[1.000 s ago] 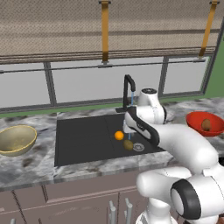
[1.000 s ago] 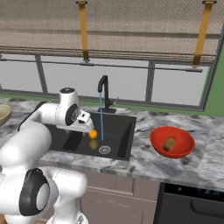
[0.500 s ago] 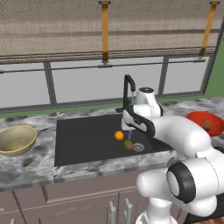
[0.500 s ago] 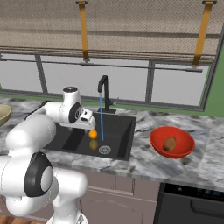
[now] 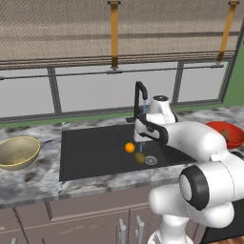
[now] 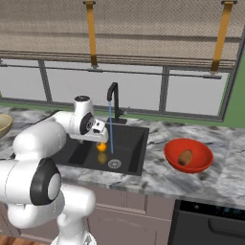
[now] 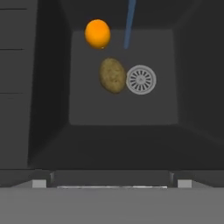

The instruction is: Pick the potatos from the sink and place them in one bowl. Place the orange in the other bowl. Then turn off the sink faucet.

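The black sink holds the orange and an olive-brown potato beside the silver drain. My gripper hangs open just above them, with nothing between its fingers. Looking down from the hand, the potato lies mid-basin with the orange beyond it, and my gripper stands wide. A reddish-brown potato rests in the red bowl. The tan-yellow bowl sits on the counter to the left. Water runs from the black faucet.
Grey marbled counter surrounds the basin. A window with a blind runs along the back wall. A dark appliance sits below the counter at the right. The faucet and its stream stand close to my hand.
My hand has edged slightly along over the sink near the faucet while the elbow swung up. The gripper stayed open. The fruit and bowls have not moved.
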